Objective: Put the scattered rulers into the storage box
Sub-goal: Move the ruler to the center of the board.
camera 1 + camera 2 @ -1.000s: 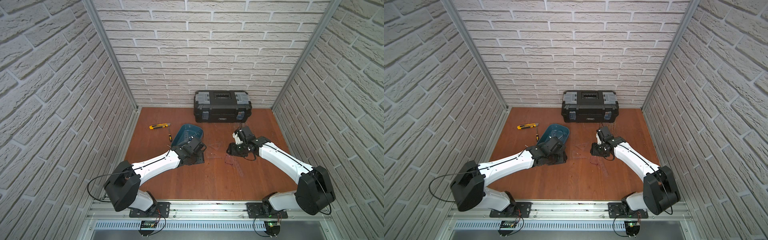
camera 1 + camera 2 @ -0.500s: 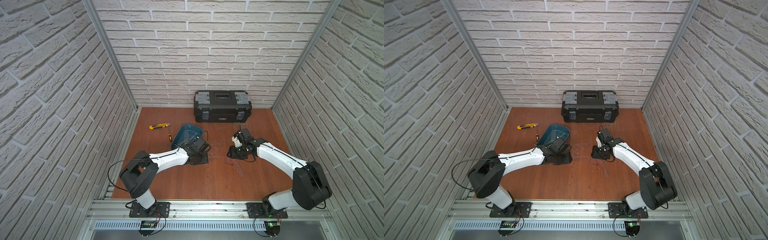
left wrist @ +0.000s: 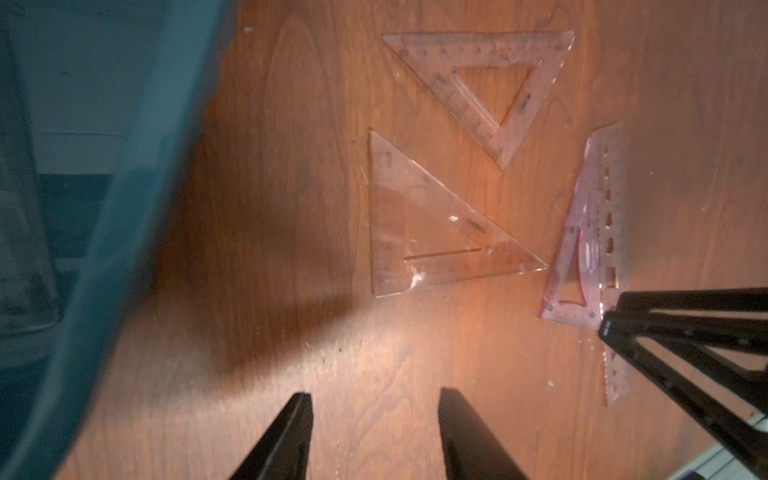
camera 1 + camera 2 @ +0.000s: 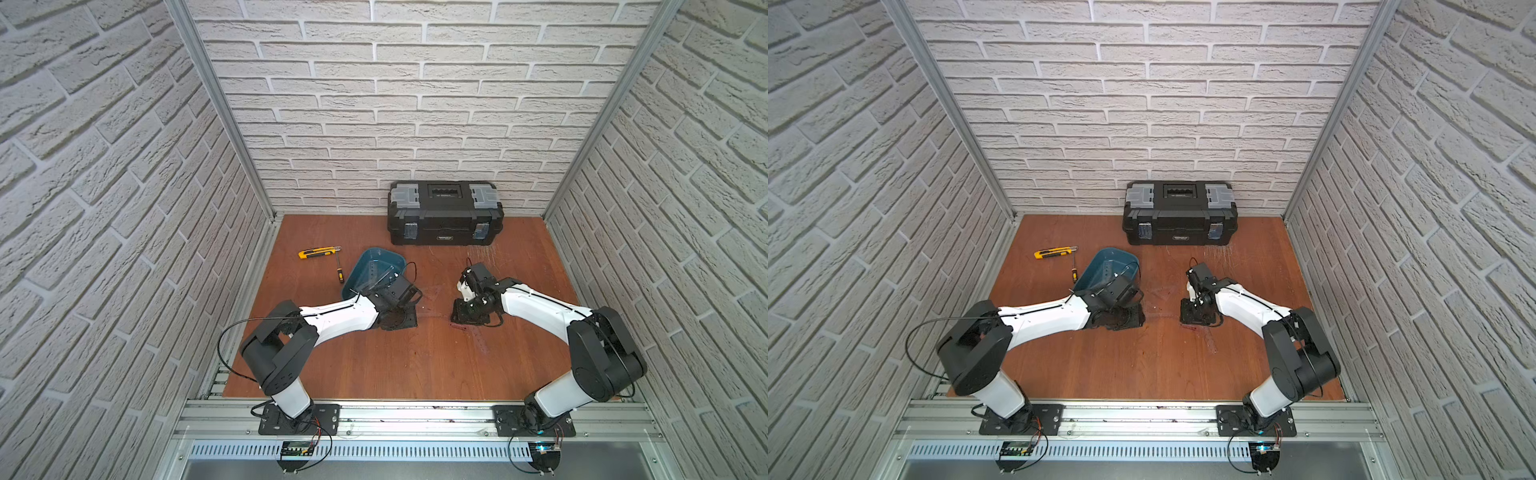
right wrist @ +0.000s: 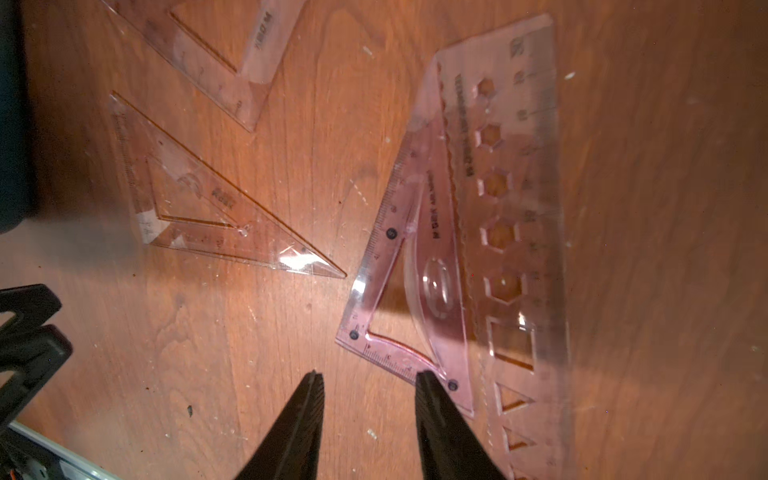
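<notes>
Teal plastic fills one side of my left wrist view: the storage box (image 3: 124,208) sits just beside the left gripper (image 3: 376,395). Its two black fingers stand apart over bare wood with nothing between them. In both top views the box rests on the brown table (image 4: 415,365). I think a clear ruler (image 4: 374,279) leans inside it, though the glare makes that hard to confirm.

Beyond the box, on the side toward the right arm, four pieces lie flat on the table, all outside the box. Nearest the box is a plain clear set square (image 3: 415,216). Just past it is a second clear set square with a large triangular opening (image 3: 478,45), close to the first but not touching. Farther from the box, a purplish set square (image 5: 440,249) overlaps a long stencil ruler (image 5: 536,187) with hexagon cut-outs.

The right gripper (image 5: 369,374) hangs low over that pair with its fingers spread. One fingertip (image 5: 424,382) meets the short edge of the purplish set square, the other is over bare wood, and nothing is pinched.

On the opposite side of the box, a small screwdriver (image 4: 339,270) lies just beside it and a yellow utility knife (image 4: 318,252) a little farther out. The black toolbox (image 4: 444,216) stands well behind the box, against the wall.
</notes>
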Available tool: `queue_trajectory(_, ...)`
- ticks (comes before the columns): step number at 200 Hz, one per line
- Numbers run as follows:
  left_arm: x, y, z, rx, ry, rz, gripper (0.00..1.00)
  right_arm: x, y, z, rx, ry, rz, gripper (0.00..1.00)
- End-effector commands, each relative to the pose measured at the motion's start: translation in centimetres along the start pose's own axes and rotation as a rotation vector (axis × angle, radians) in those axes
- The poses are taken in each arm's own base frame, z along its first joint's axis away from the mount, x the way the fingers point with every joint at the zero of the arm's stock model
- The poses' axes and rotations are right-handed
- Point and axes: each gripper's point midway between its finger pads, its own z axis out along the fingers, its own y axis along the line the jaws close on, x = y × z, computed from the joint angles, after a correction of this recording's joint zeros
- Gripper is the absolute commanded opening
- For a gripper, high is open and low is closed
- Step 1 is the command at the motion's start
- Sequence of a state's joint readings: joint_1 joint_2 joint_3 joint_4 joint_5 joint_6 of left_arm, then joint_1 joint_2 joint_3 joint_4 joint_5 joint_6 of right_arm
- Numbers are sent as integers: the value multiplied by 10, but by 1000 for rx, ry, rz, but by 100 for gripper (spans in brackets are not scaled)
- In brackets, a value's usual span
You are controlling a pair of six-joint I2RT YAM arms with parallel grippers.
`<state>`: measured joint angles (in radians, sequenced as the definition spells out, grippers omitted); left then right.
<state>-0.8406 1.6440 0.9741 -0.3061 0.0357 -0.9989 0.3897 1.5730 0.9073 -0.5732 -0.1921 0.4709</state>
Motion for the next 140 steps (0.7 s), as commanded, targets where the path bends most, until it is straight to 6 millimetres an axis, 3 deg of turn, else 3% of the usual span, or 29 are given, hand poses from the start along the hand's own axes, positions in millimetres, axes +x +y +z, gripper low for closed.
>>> queue_trajectory(1,-2,-4,-12,30,-30,-4,54,-4,11,6,-21,-13,-36,41)
queue_trajectory(103,8,-2,-33,37,-61,-7,55,-13,16,22,-3,-26,-51,45)
queue_trajectory(140,7,-3,-35,39,-65,-5,55,-7,16,25,5,-17,-54,45)
